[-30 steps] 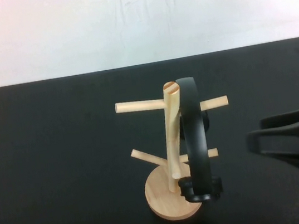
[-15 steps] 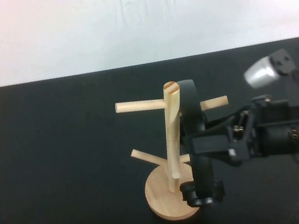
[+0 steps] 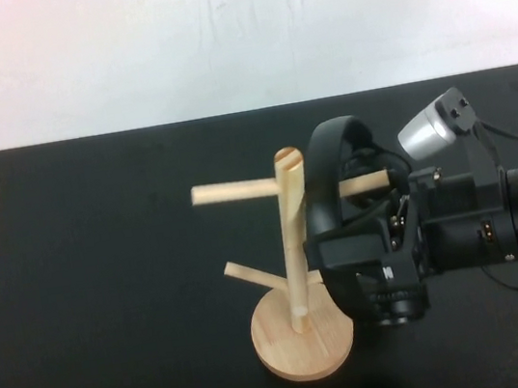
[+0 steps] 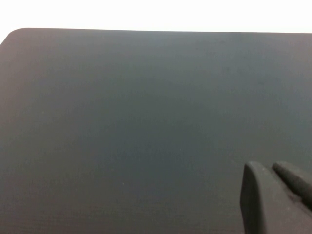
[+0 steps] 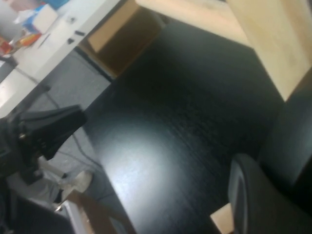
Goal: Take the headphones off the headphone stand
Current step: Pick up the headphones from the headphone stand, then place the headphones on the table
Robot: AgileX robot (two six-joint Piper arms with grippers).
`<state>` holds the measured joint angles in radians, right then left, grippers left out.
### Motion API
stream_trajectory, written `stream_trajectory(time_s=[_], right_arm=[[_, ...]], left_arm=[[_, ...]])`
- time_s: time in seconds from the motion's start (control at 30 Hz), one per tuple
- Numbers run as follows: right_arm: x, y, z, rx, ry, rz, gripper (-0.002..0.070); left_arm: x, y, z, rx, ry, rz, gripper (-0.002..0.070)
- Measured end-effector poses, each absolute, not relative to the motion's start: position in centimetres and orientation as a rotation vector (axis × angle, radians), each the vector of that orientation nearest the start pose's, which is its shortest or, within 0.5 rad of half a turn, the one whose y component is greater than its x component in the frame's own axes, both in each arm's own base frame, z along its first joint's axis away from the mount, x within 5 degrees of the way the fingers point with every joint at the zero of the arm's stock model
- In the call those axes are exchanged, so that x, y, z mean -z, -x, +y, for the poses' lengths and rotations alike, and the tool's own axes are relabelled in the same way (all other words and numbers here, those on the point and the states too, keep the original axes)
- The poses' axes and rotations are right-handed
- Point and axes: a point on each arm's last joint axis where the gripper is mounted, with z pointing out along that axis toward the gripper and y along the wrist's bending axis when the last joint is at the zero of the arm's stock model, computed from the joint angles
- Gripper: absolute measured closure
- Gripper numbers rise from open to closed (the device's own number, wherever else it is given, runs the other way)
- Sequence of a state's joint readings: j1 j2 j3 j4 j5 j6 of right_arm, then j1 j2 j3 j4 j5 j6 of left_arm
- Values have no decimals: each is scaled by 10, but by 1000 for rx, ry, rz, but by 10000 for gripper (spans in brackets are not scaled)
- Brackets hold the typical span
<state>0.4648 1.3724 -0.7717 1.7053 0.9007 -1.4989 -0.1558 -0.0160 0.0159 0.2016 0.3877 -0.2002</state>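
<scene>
The black headphones (image 3: pixel 331 168) lean to the right off the light wooden headphone stand (image 3: pixel 291 248), their band still next to the post top and the right upper peg. One ear cup (image 3: pixel 392 303) hangs off the right edge of the disc base. My right gripper (image 3: pixel 344 252) reaches in from the right and is shut on the lower band. In the right wrist view a dark finger (image 5: pixel 251 195) lies along the band (image 5: pixel 292 131), with wood of the stand (image 5: pixel 273 44) behind. My left gripper (image 4: pixel 265 168) is out of the high view, shut and empty over bare table.
The black table (image 3: pixel 105 275) spreads left and in front of the stand. A white wall (image 3: pixel 216 34) rises behind the table's far edge. The right arm with its silver camera (image 3: pixel 435 129) fills the right side. Floor and furniture (image 5: pixel 44 131) show beyond the table edge in the right wrist view.
My right gripper closed on the headphone band and pulled it right and up. The band now tilts away from the post, the ear cup shifted right, and the stand's top nudged slightly left.
</scene>
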Motion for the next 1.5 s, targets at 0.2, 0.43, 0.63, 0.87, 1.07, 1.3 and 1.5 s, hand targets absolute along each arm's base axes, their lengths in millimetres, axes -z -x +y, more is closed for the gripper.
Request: stream_trajectory(time_s=[0.2, 0.43, 0.63, 0.87, 1.07, 1.3, 1.5], right_arm=[[-297, -196, 179, -1347, 838, 1793, 677], [-329, -172, 166, -1338, 831, 1707, 677], [-349, -146, 152, -1307, 838, 1712, 677], [-369, -126, 120, -999, 672, 1738, 677], [-363, -127, 91, -595, 594, 1840, 677], [-329, -143, 62, -221, 314, 2247, 678], [-305, -162, 76, -291, 183, 2439, 678]], left_arm=[[-175, -52, -1, 46, -80, 1862, 673], [-175, -52, -1, 46, -80, 1862, 673], [-175, -52, -1, 46, -80, 1862, 673], [-175, -52, -1, 46, -80, 1862, 673], [-175, -52, -1, 46, -80, 1862, 673], [-175, -52, -1, 46, -80, 1862, 673], [-175, -52, -1, 46, -80, 1862, 673]])
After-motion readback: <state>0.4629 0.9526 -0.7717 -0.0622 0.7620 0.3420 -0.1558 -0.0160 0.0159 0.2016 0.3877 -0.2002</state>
